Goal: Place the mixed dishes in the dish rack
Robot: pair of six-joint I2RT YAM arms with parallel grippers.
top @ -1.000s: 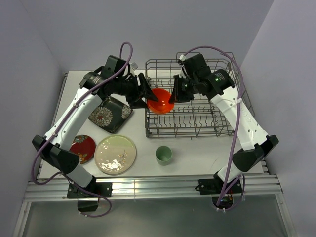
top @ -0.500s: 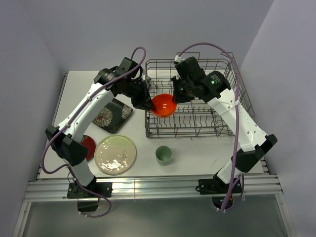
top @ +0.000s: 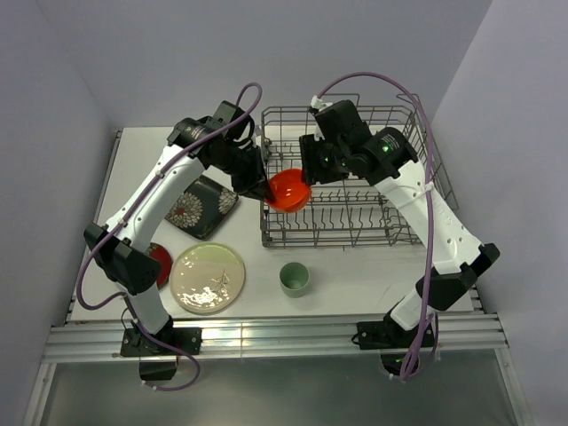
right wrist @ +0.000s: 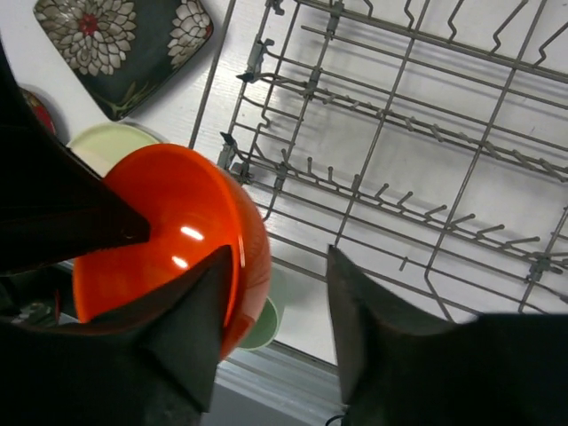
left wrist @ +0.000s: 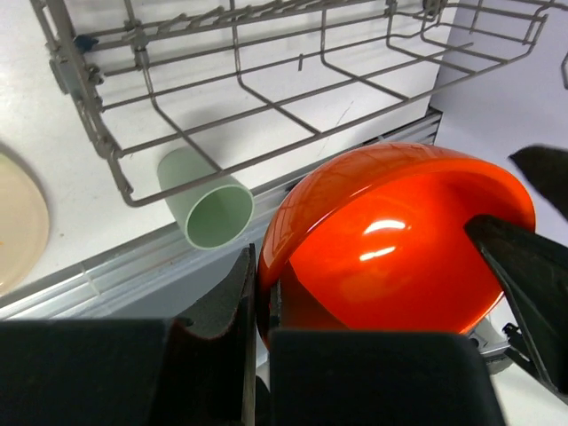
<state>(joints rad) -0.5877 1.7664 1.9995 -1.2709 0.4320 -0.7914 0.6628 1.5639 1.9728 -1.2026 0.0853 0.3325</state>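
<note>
Orange bowl [top: 287, 190] mid-handover over rack's [top: 355, 213] 9 o'clock rim: left pincer [left wrist: 263, 284] pinching its edge, right pincer [right wrist: 280, 262] spread alongside; next, probably seat it among tines [right wrist: 355, 182].

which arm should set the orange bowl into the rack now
Left. The left pincer is shut on the orange bowl by its rim, at the dish rack's left side. The right pincer stands open beside the bowl, holding nothing.

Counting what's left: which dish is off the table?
The orange bowl, pinched by the left claw over the rack's edge; the others lie on the table.
</note>
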